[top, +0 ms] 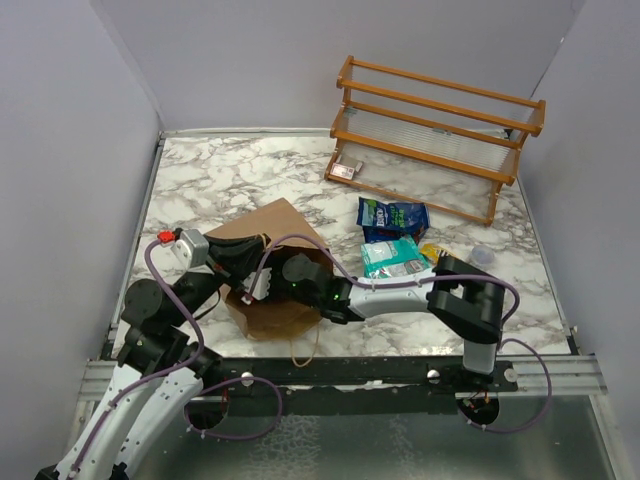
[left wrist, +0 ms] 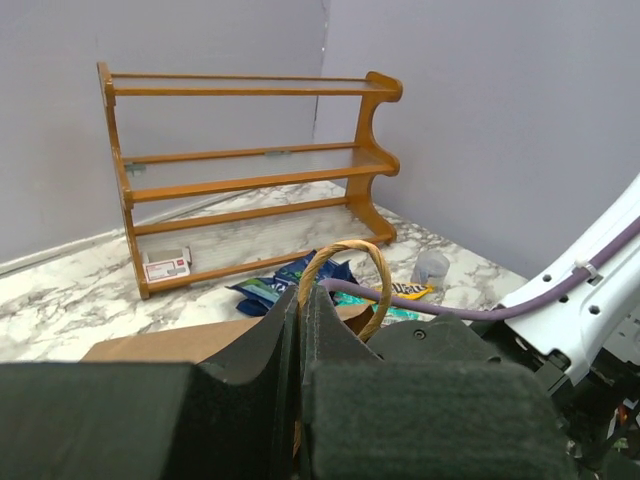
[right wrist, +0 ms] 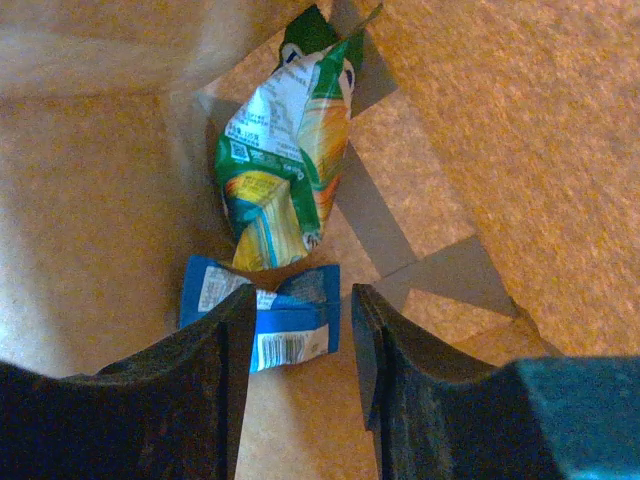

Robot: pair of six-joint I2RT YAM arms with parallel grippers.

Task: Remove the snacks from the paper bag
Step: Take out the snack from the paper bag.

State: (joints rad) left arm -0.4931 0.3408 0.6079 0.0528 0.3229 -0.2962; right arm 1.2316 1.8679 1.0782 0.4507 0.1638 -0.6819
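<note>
The brown paper bag (top: 272,228) lies on its side on the marble table, mouth toward the right arm. My left gripper (left wrist: 300,300) is shut on one twisted loop handle (left wrist: 345,270) at the bag's mouth. My right gripper (right wrist: 302,295) is inside the bag and open. A blue packet (right wrist: 295,335) lies on the bag floor, partly behind my left finger and not pinched. A green and yellow packet (right wrist: 285,150) sits deeper in. Outside the bag lie a blue packet (top: 392,218), a teal packet (top: 392,256) and a yellow one (top: 430,252).
A wooden shelf rack (top: 435,135) stands at the back right, with a small pale box (top: 347,170) on its lowest level. A clear cup (top: 482,256) sits right of the packets. The bag's other handle (top: 305,345) trails toward the near edge. The right arm (top: 400,295) spans the table front.
</note>
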